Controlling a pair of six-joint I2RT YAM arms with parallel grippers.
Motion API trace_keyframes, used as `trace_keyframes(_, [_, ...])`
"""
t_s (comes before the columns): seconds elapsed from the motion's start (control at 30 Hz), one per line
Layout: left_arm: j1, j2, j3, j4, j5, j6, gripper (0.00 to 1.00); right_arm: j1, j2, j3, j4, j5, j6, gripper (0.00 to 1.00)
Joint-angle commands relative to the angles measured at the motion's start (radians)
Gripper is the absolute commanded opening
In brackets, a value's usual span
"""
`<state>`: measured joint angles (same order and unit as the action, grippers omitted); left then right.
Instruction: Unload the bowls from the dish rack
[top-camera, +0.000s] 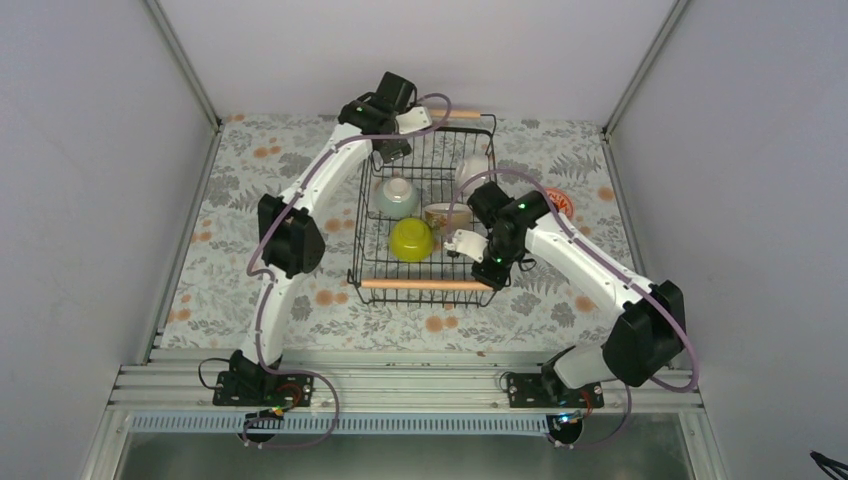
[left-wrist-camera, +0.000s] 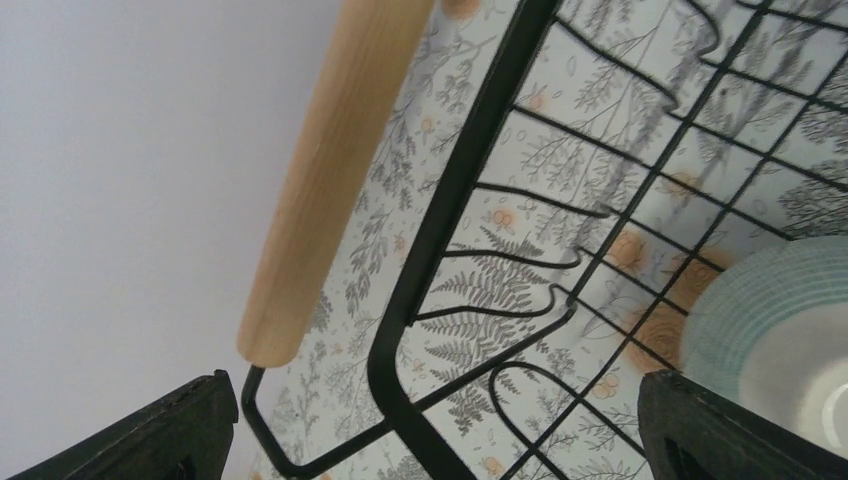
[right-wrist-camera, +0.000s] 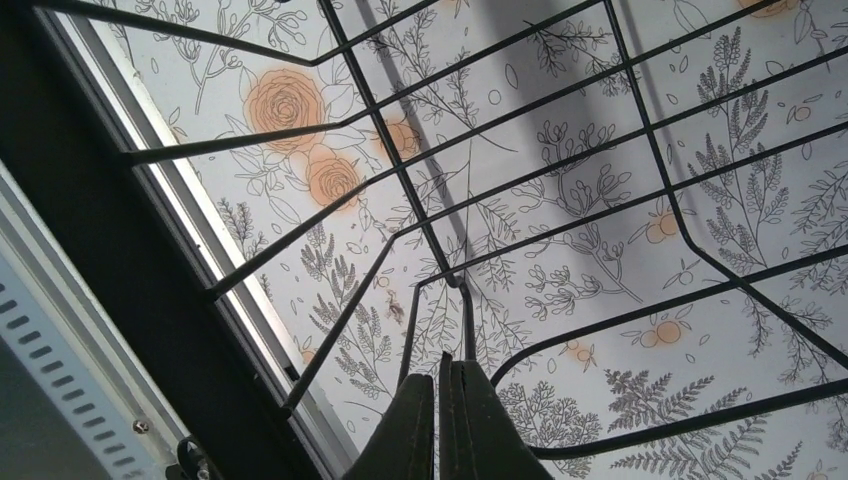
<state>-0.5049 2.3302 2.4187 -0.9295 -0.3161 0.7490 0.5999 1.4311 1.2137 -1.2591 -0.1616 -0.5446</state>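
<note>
The black wire dish rack (top-camera: 365, 215) with two wooden bar handles stands mid-table. In it are a pale green bowl (top-camera: 398, 197), a yellow-green bowl (top-camera: 411, 238), a tan bowl (top-camera: 447, 215) and a white bowl (top-camera: 473, 170). My left gripper (top-camera: 392, 152) is open at the rack's far left corner. In the left wrist view it (left-wrist-camera: 432, 390) straddles the corner wire (left-wrist-camera: 440, 200), beside the far handle (left-wrist-camera: 330, 170) and the pale green bowl (left-wrist-camera: 770, 320). My right gripper (top-camera: 490, 270) is shut at the rack's near right corner, its tips (right-wrist-camera: 447, 385) against the wires, holding no bowl.
An orange-red dish (top-camera: 560, 203) lies on the flowered tablecloth right of the rack, partly behind my right arm. Grey walls close in the left, right and back. The metal rail (top-camera: 400, 385) with the arm bases runs along the near edge.
</note>
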Motion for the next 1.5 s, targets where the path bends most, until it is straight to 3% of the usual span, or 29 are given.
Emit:
trace_keyframes(0.0, [-0.032,0.033,0.061,-0.11,0.04,0.016,1.0,-0.009,-0.005,0.046,-0.026,-0.01,0.001,0.04])
trace_keyframes(0.13, [-0.055,0.037,0.047,-0.135,0.032,0.03,1.0,-0.009,0.031,0.153,-0.025,-0.035,0.008,0.08])
trace_keyframes(0.2, [-0.064,0.043,0.044,-0.149,0.012,0.037,1.0,-0.008,0.038,0.195,-0.025,-0.042,0.003,0.24])
trace_keyframes(0.3, [-0.074,0.053,0.054,-0.183,0.012,0.057,1.0,-0.012,0.038,0.259,-0.025,-0.062,-0.005,0.39])
trace_keyframes(0.73, [-0.077,0.075,0.075,-0.326,0.038,0.093,1.0,-0.076,-0.011,0.353,-0.025,0.03,-0.003,0.61])
trace_keyframes(1.03, [-0.078,0.094,0.09,-0.427,0.108,0.129,0.99,-0.105,-0.039,0.402,-0.023,0.006,0.0,0.65])
trace_keyframes(1.47, [-0.083,0.114,0.044,-0.426,0.124,0.182,0.92,-0.113,-0.036,0.362,0.003,-0.004,0.003,0.62])
